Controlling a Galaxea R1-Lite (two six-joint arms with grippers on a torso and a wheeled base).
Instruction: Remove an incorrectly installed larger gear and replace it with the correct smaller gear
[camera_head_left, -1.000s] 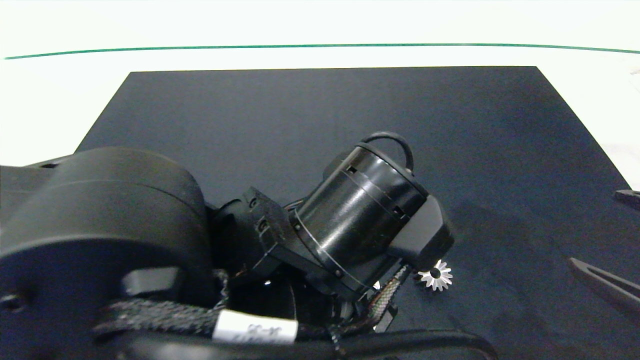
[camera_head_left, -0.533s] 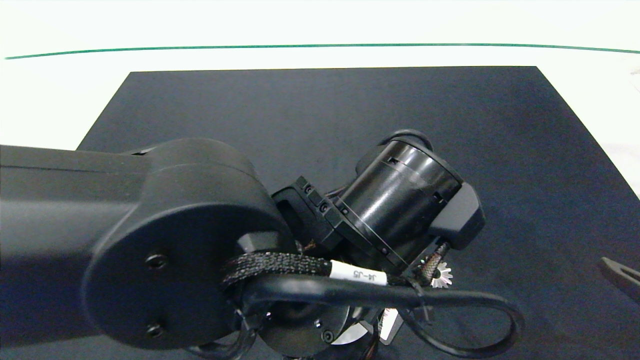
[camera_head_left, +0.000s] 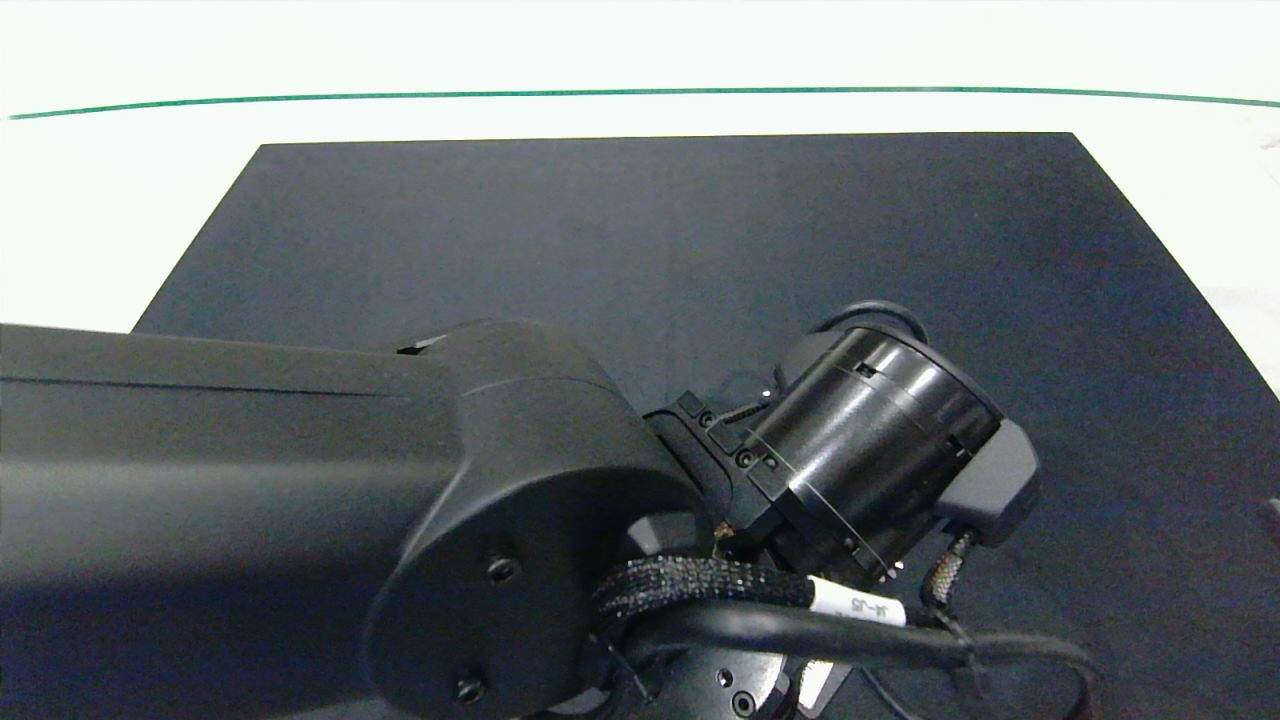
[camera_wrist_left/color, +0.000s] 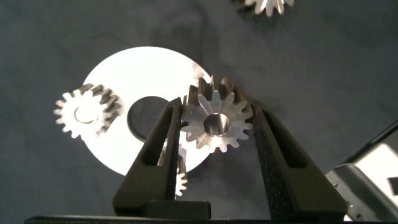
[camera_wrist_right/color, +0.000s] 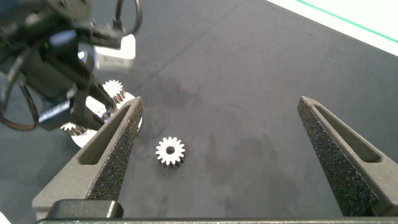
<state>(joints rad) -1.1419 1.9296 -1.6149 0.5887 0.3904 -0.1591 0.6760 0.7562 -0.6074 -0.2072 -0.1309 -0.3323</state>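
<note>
Left hand (camera_wrist_left/color: 216, 127) grips the smaller gear (camera_wrist_left/color: 216, 121) — over a disc (camera_wrist_left/color: 115, 74).

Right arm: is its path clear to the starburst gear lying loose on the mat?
Probably yes: the larger gear lies alone on bare mat ahead of the open right gripper, though the left arm works nearby.

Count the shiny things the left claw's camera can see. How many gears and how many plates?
Gears: 4 (the smaller gear in the left claw, a side gear on the silver disc, a half-hidden gear, the larger gear at the view's edge)
Silver disc: 1
Total: 5
</note>
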